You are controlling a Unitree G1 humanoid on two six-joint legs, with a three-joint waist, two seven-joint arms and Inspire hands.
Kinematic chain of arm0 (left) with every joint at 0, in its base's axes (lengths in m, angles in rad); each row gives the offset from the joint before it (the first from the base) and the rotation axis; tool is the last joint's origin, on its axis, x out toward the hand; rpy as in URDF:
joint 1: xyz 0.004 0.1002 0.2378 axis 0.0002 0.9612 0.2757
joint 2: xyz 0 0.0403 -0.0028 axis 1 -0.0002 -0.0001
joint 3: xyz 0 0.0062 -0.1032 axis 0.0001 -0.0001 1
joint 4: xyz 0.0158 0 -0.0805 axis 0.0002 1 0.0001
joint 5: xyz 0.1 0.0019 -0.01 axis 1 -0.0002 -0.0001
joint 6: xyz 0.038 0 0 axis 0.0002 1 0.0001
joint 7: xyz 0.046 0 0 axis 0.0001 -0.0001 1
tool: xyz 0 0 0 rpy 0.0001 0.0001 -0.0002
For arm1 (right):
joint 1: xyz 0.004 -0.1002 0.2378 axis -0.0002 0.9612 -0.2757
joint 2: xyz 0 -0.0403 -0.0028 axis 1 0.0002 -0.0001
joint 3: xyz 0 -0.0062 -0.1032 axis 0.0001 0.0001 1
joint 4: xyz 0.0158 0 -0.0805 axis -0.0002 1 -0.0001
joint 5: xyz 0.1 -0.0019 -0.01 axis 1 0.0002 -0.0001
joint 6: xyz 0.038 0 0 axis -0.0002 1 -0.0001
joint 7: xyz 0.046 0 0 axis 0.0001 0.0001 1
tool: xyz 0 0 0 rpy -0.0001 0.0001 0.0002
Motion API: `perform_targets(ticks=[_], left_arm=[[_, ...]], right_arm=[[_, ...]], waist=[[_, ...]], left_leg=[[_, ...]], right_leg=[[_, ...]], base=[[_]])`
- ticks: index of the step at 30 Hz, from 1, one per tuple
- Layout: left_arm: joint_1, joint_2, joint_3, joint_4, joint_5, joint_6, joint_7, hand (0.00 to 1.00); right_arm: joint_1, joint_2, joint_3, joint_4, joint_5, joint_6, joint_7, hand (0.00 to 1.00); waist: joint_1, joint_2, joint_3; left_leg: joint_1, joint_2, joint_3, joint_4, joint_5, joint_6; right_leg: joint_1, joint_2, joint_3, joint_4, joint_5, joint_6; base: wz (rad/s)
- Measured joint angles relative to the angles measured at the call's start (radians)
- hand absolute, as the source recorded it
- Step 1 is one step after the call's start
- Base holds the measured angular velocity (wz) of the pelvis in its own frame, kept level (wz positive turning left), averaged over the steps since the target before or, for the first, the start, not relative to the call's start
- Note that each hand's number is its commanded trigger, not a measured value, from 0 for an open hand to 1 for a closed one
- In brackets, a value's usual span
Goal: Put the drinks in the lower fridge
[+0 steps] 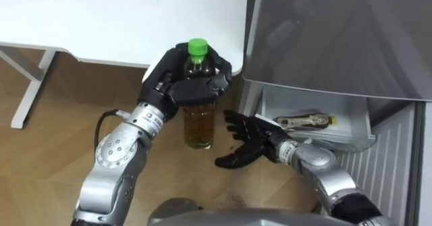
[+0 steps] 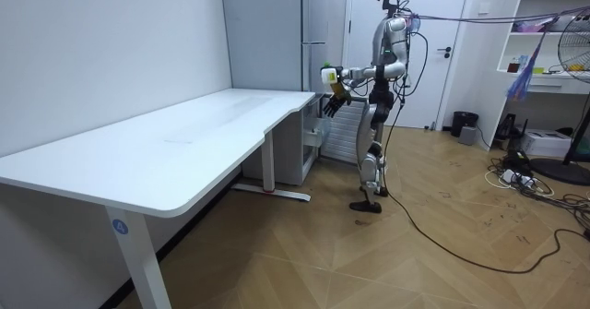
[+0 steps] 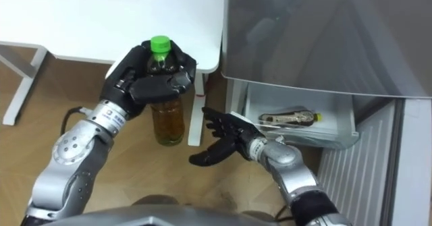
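1. Your left hand point(image 1: 192, 88) has its fingers curled round the top of the clear plastic bottle of amber drink with a green cap point(image 1: 198, 128), which it holds upright above the wooden floor point(image 1: 61, 138).
2. Your right hand point(image 1: 250, 142) is spread open, near the bottle's lower half.
3. On your right, the white lower drawer point(image 1: 351, 142) of the grey fridge point(image 1: 337, 30) is open, with a small bottle point(image 1: 305, 121) lying inside.
4. You stand at the end of the white desk point(image 1: 101, 17).

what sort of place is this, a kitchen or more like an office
Probably an office or lab room rather than a kitchen: a long white desk on a wooden floor, a grey fridge beside it with its lower drawer open, and white shelving with loose cables on the floor nearby.
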Motion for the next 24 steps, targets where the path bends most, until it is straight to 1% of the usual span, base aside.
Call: perform_targets(ticks=[2,3,7,8,11,15,17,20,24], left_arm=[[0.000,0.000,-0.005,0.000,0.004,-0.019,0.000,1.00],[0.000,0.000,-0.009,0.001,0.007,-0.025,0.000,1.00],[-0.009,0.002,-0.048,0.045,0.003,-0.067,-0.001,1.00],[-0.016,0.002,-0.059,0.067,0.003,-0.069,-0.001,1.00],[-0.023,0.003,-0.078,0.090,0.007,-0.069,-0.002,1.00],[-0.026,0.004,-0.085,0.090,0.005,-0.069,-0.022,1.00],[-0.033,0.004,-0.089,0.090,0.005,-0.069,-0.031,1.00],[-0.039,0.006,-0.092,0.092,0.005,-0.070,-0.047,1.00],[-0.040,0.012,-0.097,0.113,0.004,-0.070,-0.063,1.00]], right_arm=[[0.001,0.001,0.026,-0.018,0.000,0.000,0.015,0.00],[0.001,0.000,0.030,-0.022,0.000,0.000,0.020,0.00],[0.000,0.000,0.036,-0.058,0.016,-0.003,0.042,0.00],[0.000,0.001,0.038,-0.069,0.029,-0.010,0.045,0.00],[0.000,-0.002,0.038,-0.111,0.031,-0.012,0.069,0.00],[0.000,-0.011,0.039,-0.147,0.035,-0.012,0.092,0.00],[0.000,-0.015,0.041,-0.155,0.035,-0.012,0.120,0.00],[0.000,-0.019,0.050,-0.155,0.036,-0.012,0.150,0.00],[0.003,-0.026,0.052,-0.155,0.040,-0.011,0.174,0.00]], waist=[[0.000,-0.001,0.0014],[-0.001,-0.001,0.0019],[0.004,-0.010,0.0073],[0.007,-0.012,0.0086],[0.003,-0.017,0.0116],[-0.002,-0.019,0.0110],[-0.002,-0.021,0.0109],[-0.001,-0.026,0.0129],[-0.002,-0.027,0.0131]], left_leg=[[0.001,0.000,0.001,0.001,0.000,0.000],[0.003,0.000,0.002,0.000,0.000,0.000],[0.011,0.003,0.010,-0.001,0.000,0.000],[0.011,0.003,0.006,0.000,0.000,0.000],[0.004,0.005,0.006,0.007,-0.001,0.001],[-0.005,0.006,0.007,0.015,-0.004,0.002],[-0.004,0.006,0.007,0.015,-0.004,0.002],[-0.004,0.007,0.008,0.015,-0.004,0.002],[-0.005,0.008,0.010,0.015,-0.004,0.002]], right_leg=[[0.001,0.000,0.001,0.001,0.000,0.000],[0.001,0.000,0.002,0.002,0.000,0.000],[0.004,0.000,0.006,0.004,0.000,0.000],[0.005,0.001,0.006,0.005,0.000,0.000],[0.002,0.002,0.004,0.004,0.001,-0.002],[-0.002,0.003,0.004,0.005,0.001,-0.002],[-0.001,0.003,0.006,0.005,0.001,-0.002],[-0.002,0.004,0.011,0.005,0.001,-0.002],[-0.004,0.005,0.019,0.006,0.001,-0.002]], base=[[-0.02],[-0.05],[-0.04],[0.00],[0.00],[0.01],[0.00],[0.00],[0.00]])
